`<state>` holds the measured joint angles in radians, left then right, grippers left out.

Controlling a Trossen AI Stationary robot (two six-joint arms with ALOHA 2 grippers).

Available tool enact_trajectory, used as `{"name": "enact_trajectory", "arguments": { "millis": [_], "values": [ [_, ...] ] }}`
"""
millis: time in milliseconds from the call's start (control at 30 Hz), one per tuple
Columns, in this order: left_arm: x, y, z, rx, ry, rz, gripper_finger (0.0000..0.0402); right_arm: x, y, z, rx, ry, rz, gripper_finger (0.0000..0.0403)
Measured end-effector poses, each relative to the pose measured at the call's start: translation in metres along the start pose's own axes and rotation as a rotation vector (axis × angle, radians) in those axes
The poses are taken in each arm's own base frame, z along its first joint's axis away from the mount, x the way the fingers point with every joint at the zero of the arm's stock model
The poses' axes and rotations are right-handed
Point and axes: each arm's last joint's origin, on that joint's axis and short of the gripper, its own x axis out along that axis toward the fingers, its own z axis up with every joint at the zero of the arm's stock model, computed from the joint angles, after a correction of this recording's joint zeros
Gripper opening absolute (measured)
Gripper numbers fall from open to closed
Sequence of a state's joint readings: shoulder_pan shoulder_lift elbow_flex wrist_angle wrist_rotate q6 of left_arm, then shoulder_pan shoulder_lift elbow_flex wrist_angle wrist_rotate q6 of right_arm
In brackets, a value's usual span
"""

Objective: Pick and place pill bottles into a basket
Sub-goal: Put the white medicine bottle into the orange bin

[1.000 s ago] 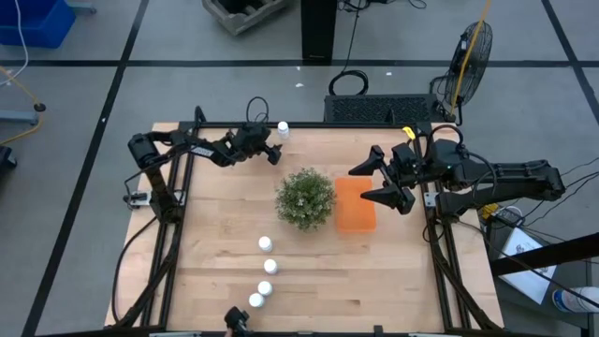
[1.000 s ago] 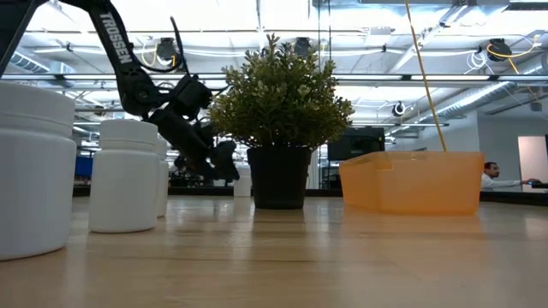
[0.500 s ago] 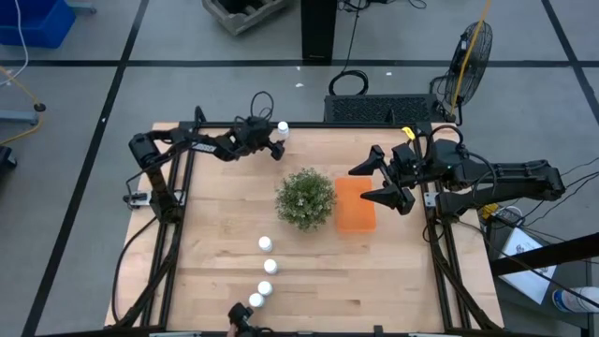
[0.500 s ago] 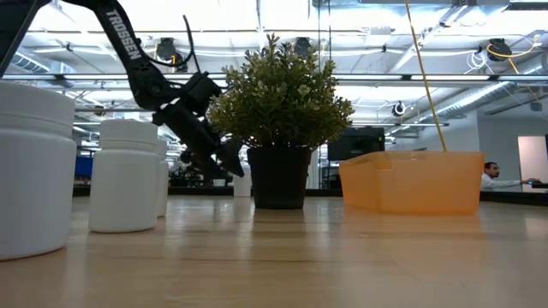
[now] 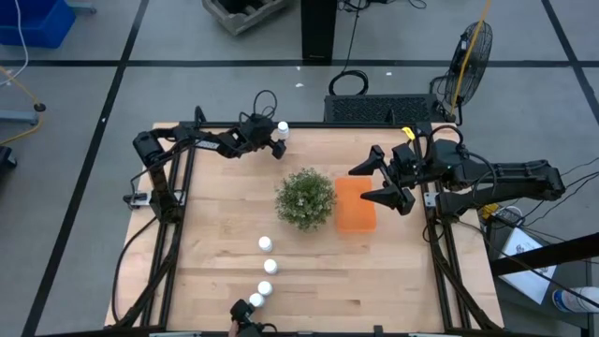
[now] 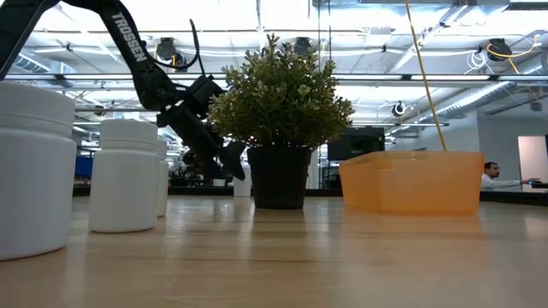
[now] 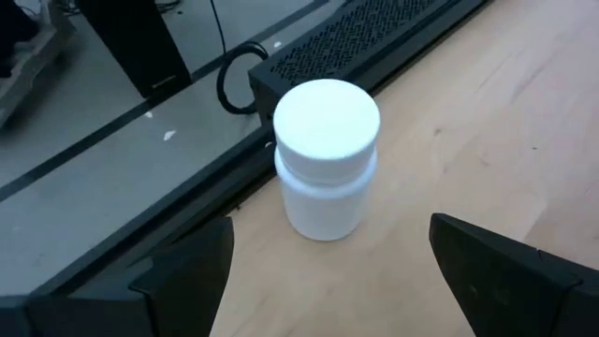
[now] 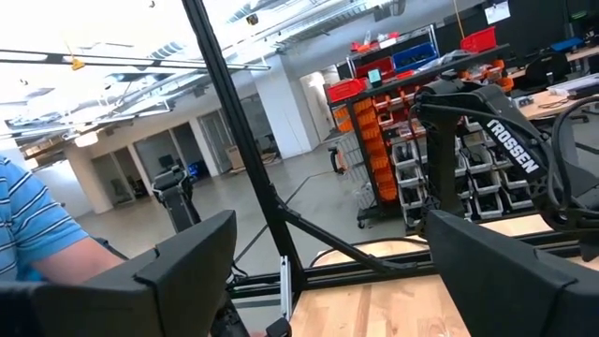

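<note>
One white pill bottle (image 5: 282, 129) stands upright on its base at the table's far edge; it fills the left wrist view (image 7: 326, 157). My left gripper (image 5: 274, 142) is open just short of it, its fingers apart and clear of the bottle. Several more white bottles (image 5: 265, 268) stand in a row near the front edge, and show large in the low view (image 6: 126, 175). The orange basket (image 5: 355, 204) sits right of centre, also in the low view (image 6: 413, 180). My right gripper (image 5: 376, 183) is open high above the basket's right side.
A round green bushy plant (image 5: 305, 197) in a dark pot (image 6: 278, 176) stands mid-table, left of the basket. The table's far edge and a black perforated rail (image 7: 374, 42) lie just behind the far bottle. A person in a striped shirt (image 8: 37, 234) shows beyond the table.
My left gripper has gone toward the table's far edge and a little right, closing on the lone pill bottle. The bottle has stayed where it was.
</note>
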<state>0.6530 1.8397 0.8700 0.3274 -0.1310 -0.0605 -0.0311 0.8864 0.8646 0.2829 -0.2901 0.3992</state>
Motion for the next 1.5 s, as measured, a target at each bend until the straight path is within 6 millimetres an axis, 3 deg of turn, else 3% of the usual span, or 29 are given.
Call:
{"name": "enact_trajectory", "arguments": {
  "millis": [567, 1067, 1500],
  "values": [
    [0.002, 0.000, 0.006, -0.034, -0.035, -0.028, 0.0365, 0.000, 0.000, 0.000, -0.005, 0.000, 0.000, 0.0338],
    [0.034, -0.003, 0.020, -0.006, 0.203, -0.032, 0.0365, 0.000, 0.001, -0.001, -0.007, 0.009, 0.007, 0.0338],
    [0.034, -0.002, 0.021, -0.030, 0.202, -0.012, 0.0365, 0.001, 0.002, -0.002, -0.013, 0.016, 0.011, 0.0338]
  ]
}}
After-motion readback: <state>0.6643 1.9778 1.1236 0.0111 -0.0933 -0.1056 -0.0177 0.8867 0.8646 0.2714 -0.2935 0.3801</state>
